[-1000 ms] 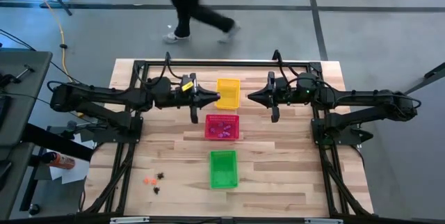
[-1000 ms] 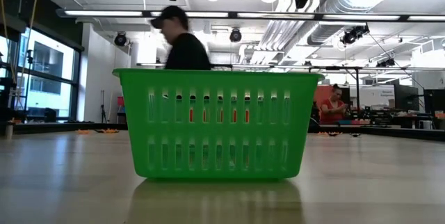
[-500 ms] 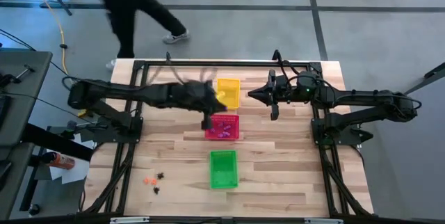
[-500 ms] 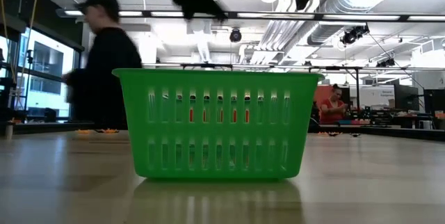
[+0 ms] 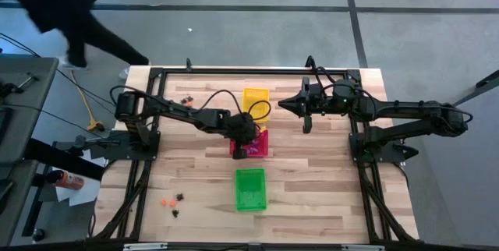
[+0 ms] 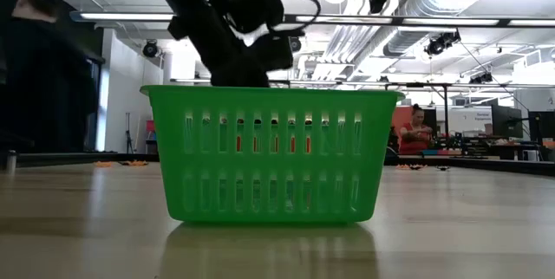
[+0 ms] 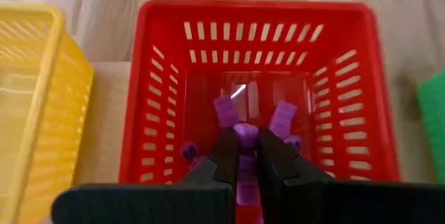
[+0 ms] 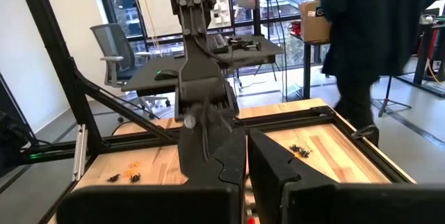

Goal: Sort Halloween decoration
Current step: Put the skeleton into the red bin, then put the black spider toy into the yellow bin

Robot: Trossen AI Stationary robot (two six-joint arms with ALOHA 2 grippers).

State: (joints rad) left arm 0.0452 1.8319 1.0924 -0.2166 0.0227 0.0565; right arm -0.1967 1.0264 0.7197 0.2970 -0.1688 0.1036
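Left claw [image 7: 242, 156] over red basket [image 7: 160, 85], clamped on purple trinket [image 7: 245, 175]; yellow basket [image 7: 35, 113] beside. Right claw [image 5: 282, 104] closed, empty, above worktop [image 5: 312, 189].

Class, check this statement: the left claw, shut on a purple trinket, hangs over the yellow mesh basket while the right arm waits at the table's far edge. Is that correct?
Not quite. The left claw, shut on a purple trinket, hangs over the red mesh basket, not the yellow mesh basket beside it; the left wrist view shows this. The right claw does wait, shut, near the far edge.
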